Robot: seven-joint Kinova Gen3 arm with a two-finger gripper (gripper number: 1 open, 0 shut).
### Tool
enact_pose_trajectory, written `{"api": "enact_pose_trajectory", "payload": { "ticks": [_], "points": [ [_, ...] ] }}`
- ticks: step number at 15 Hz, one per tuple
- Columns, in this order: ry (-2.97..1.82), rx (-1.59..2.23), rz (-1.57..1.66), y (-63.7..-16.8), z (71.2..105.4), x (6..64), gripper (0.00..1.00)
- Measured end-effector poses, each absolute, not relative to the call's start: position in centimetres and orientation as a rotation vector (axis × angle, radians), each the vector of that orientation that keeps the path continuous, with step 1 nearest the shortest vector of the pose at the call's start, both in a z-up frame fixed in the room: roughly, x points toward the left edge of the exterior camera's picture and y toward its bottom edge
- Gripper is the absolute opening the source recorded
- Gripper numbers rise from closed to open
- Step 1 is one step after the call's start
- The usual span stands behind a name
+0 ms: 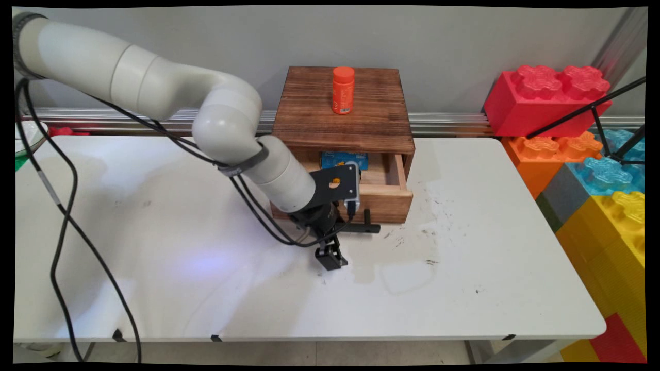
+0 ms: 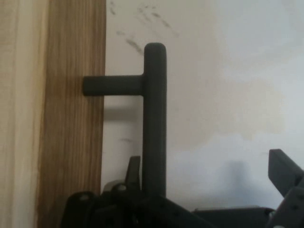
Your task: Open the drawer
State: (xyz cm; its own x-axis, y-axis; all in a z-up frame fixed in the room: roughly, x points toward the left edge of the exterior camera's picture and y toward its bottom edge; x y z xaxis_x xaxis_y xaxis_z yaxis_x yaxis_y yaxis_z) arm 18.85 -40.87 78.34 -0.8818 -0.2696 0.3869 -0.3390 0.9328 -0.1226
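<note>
Drawer point(image 1: 384, 193) of the wooden box point(image 1: 343, 111) is seen pulled partly out in the main view, at the table's point(image 1: 464, 288) far edge near its middle. Much of the drawer front and most of its black handle point(image 1: 368, 228) are hidden behind the arm's wrist; only the handle's right end shows. Inside the drawer a blue packet point(image 1: 344, 158) lies at the back, partly covered by the wrist's black plate. An orange bottle point(image 1: 343, 90) stands upright on the box top, toward its far edge. The gripper point(image 1: 331, 257) hangs just in front of the drawer, pointing down at the tabletop, its tips close to the surface; from this view it cannot be told how its fingers stand. Wide bare tabletop lies to the left, the right and toward the near edge. Large toy bricks point(image 1: 549, 98) are stacked off the table's right edge.

In the hand view, the drawer front point(image 2: 71, 142) fills the left side as a vertical wooden strip. The T-shaped handle point(image 2: 154, 118) stands out from it on a short stem, its long bar cut off below by the gripper's linkage. The jaws are seen spread apart: one finger point(image 2: 134, 173) lies between the bar and the wood, the other point(image 2: 285, 173) well away at the right edge, with the bar between them and nothing pinched. Scuffed white tabletop shows beyond.
</note>
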Motion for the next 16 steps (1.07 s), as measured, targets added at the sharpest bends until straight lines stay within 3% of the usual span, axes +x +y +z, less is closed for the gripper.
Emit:
{"api": "enact_pose_trajectory", "payload": {
  "ticks": [16],
  "points": [
    [-2.687, 0.527, 0.210, -34.2, 79.9, 15.6, 1.00]
  ]
}}
